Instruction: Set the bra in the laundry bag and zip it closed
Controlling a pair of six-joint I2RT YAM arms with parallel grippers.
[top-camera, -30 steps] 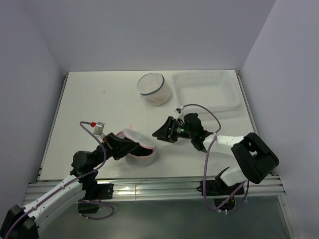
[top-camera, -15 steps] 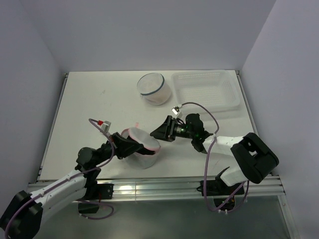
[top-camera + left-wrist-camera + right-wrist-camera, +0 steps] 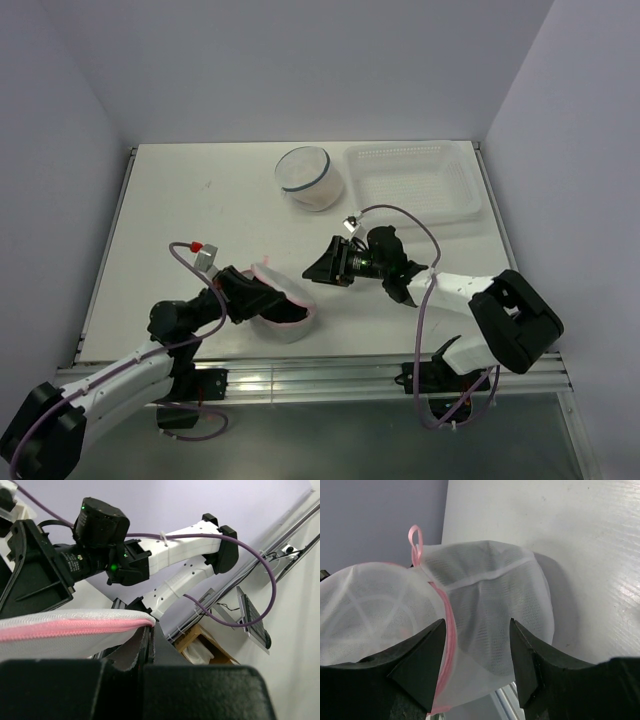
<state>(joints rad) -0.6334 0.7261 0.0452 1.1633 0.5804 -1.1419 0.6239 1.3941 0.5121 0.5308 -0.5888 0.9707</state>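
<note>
The white mesh laundry bag (image 3: 287, 313) with a pink zipper rim lies at the front middle of the table. My left gripper (image 3: 255, 297) is shut on its rim; the left wrist view shows the pink zipper edge (image 3: 75, 628) clamped at the closed gripper (image 3: 149, 630). My right gripper (image 3: 320, 270) is open and empty, just right of the bag, pointing into it. The right wrist view shows the bag (image 3: 490, 605) between the gripper's spread tips (image 3: 476, 626), with a pink pull loop (image 3: 414, 540). A white rounded thing with a dark blue edge (image 3: 310, 178), perhaps another laundry bag, sits at the back.
A clear plastic basket (image 3: 470, 200) stands at the back right, beside the white rounded thing. The table's front edge and a metal rail (image 3: 320, 375) run just below the bag. Walls close in the left, back and right sides.
My left gripper lifted and turned the bag's rim, then lowered it slightly. The right gripper edged a little closer to the bag, still open.
</note>
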